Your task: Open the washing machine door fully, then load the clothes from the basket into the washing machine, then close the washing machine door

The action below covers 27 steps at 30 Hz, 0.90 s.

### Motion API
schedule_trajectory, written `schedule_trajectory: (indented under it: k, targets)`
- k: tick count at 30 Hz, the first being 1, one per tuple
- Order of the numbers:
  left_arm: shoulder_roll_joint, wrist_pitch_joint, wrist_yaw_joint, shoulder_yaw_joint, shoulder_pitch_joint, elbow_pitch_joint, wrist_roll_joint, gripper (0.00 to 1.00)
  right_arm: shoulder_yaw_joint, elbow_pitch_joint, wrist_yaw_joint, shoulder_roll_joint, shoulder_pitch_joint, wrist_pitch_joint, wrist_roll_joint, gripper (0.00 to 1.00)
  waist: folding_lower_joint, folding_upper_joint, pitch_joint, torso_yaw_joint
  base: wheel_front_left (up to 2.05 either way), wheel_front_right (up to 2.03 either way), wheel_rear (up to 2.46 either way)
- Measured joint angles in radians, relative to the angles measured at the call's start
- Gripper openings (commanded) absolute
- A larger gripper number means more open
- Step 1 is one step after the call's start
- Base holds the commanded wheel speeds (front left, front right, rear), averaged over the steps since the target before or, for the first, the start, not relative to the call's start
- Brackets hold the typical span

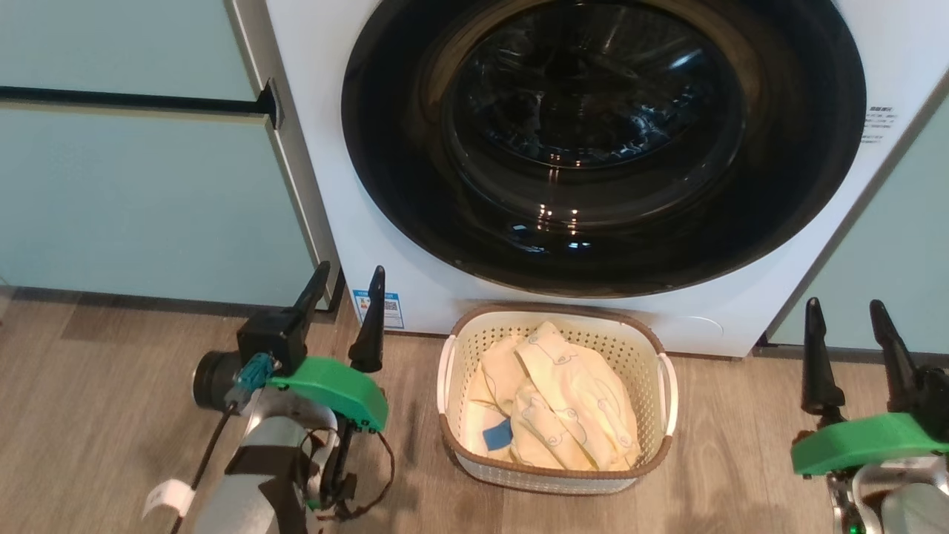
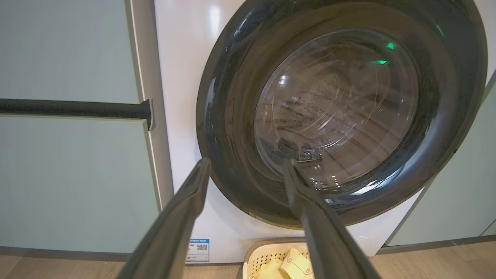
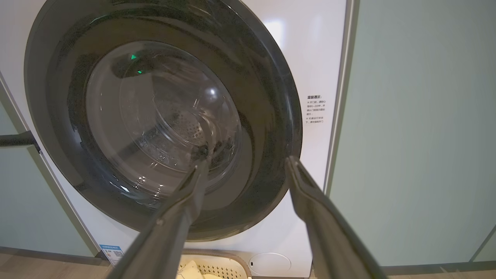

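The left gripper point(image 1: 350, 271) hangs low over the wooden floor point(image 1: 96, 386) with its two dark fingers spread apart and nothing between them. The right gripper point(image 1: 845, 304) stands the same way, fingers apart and empty, well off to the other side. Between the two grippers, a little ahead of their fingertips, the basket point(image 1: 643, 348) sits on the floor, close against the foot of the washing machine point(image 1: 311, 111). The clothes point(image 1: 563, 400) lie heaped inside it, pale yellow with a small blue patch toward the near left corner, and neither gripper touches them or the basket. Above and beyond the basket, ahead of both grippers, the washing machine door point(image 1: 604, 141) lies shut against the white front, its black rim glossy and the drum dim behind the glass. Seen along the left gripper's fingers, the door sits ahead and to the right of them; along the right gripper's fingers, it sits ahead and to the left. A blue sticker point(image 1: 391, 310) on the machine's lower corner shows just beyond the left gripper's inner fingertip. Pale teal cabinet doors point(image 1: 133, 200) flank the machine, beyond the outer side of each gripper. A round cap point(image 3: 269, 263) on the machine's lower front lies between the right gripper's fingers in its wrist view.
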Motion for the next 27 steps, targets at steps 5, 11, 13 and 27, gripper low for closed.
schedule_trajectory:
  k: [5,11,13,27]
  targets:
    - [0.000,0.000,-0.003,0.003,0.000,0.002,0.000,1.00,0.000,0.005,0.000,0.000,0.000,0.000,0.005,1.00,0.0000,0.0000,0.001,0.000,0.00,0.00,0.00]
    - [0.000,0.000,-0.003,0.005,0.000,0.021,0.000,1.00,0.000,0.006,0.000,0.000,0.000,0.000,0.009,1.00,0.0000,0.0000,0.001,0.000,0.00,0.00,0.00]
    - [0.000,0.000,-0.003,0.005,0.000,0.024,0.000,1.00,0.001,0.007,0.000,0.000,0.000,0.000,0.009,1.00,0.0000,0.0000,0.001,0.000,0.00,0.00,0.00]
    - [0.000,0.000,-0.001,-0.001,-0.001,0.054,0.000,1.00,0.005,0.016,0.000,0.000,0.000,0.000,0.017,1.00,0.0000,0.0000,0.002,0.000,-0.14,0.58,-0.43]
